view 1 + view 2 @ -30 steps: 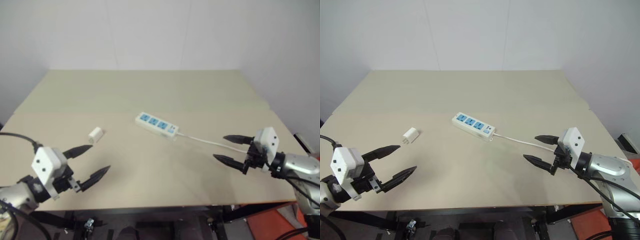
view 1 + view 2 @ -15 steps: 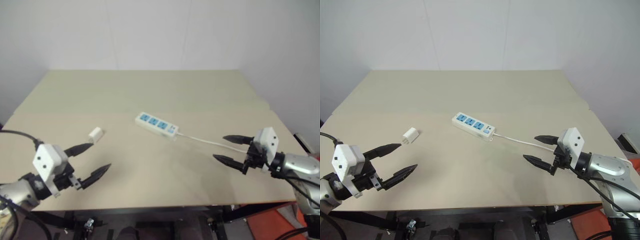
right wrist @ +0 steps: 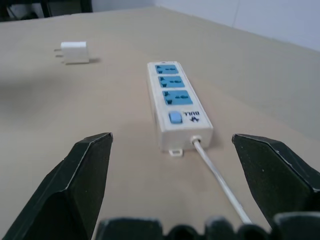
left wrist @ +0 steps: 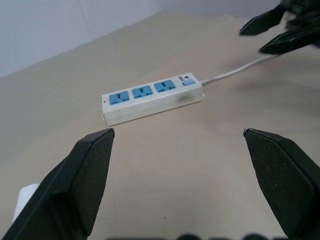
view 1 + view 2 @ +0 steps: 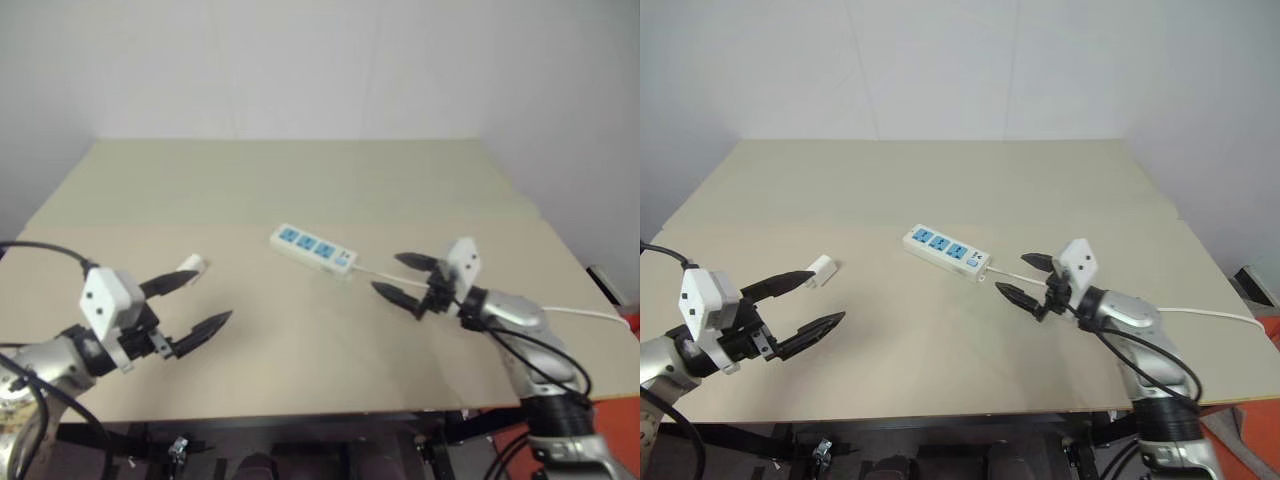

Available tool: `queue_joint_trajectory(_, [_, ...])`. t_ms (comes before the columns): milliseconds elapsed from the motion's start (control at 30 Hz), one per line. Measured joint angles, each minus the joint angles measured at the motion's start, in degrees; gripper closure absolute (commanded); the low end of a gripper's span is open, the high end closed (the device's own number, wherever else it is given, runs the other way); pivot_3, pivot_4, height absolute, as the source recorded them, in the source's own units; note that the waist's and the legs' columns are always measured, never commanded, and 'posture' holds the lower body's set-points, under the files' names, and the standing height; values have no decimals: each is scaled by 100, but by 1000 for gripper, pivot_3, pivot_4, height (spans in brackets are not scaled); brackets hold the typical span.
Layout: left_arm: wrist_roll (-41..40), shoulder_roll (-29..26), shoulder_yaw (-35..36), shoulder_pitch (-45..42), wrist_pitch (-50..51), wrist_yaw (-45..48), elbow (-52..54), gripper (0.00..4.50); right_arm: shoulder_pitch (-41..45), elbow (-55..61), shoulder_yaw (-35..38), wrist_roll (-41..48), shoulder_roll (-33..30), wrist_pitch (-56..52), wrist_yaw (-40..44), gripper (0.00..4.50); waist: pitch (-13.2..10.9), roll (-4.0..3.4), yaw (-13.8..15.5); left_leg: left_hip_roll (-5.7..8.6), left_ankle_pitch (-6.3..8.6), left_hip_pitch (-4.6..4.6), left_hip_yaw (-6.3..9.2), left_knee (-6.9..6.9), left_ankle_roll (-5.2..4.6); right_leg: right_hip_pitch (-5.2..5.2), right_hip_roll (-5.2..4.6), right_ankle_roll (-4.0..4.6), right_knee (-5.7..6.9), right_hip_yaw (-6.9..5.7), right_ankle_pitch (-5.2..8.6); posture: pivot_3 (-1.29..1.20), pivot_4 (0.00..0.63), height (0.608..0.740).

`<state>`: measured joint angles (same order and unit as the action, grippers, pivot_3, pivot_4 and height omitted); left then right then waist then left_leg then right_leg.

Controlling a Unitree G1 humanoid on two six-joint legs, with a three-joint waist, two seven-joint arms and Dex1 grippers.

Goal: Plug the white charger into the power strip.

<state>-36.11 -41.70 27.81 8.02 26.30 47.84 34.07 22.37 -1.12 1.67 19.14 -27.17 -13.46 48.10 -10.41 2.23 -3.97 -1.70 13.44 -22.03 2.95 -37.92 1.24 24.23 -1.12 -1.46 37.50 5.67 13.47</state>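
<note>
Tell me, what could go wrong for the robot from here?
The white charger lies loose by the open left end effector; a clumsy approach could knock it away. The power strip also lies loose, so pressing the charger in might slide it. The right end effector hovers at the cord and could snag it.

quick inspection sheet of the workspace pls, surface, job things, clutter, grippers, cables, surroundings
surface: beige table, flat, a seam running across it
job's things: power strip lying flat mid-table, three blue sockets vacant; white charger lying apart from it, toward the robot's left, unplugged
clutter: nothing seen
grippers: left gripper open, near the charger, holding nothing; right gripper open, at the strip's cord end
cables: thin white cord runs from the strip off the table's right edge
surroundings: plain white walls
</note>
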Motion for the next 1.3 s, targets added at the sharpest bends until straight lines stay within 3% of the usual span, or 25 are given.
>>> queue_joint_trajectory(233, [8, -6, -245, -157, -20, 7, -116, 0, 1260, -2106, -335, -704, 1041, 1031, -588, 23, -1, -2, -11, -2, 1, 3, 2, 4, 1, 3, 1, 9, 4, -3, -6, 0, 150, 740])
queue_joint_trajectory(667, [20, -7, -262, -118, -134, 16, -118, 0, 2352, -4855, -349, -1127, 1288, 2483, -197, 23, -3, -4, -32, -1, 1, 7, 2, 5, 1, 1, -1, 12, 6, -4, -9, 0, 150, 740])
queue_joint_trajectory(1300, [17, -113, -256, -42, -222, 79, -119, 0, 3120, -6641, -283, -1392, 1669, 3038, -192, 23, -4, -7, -166, -1, 1, 6, 7, 7, 1, 2, -1, 13, 7, -5, -9, 0, 150, 740])
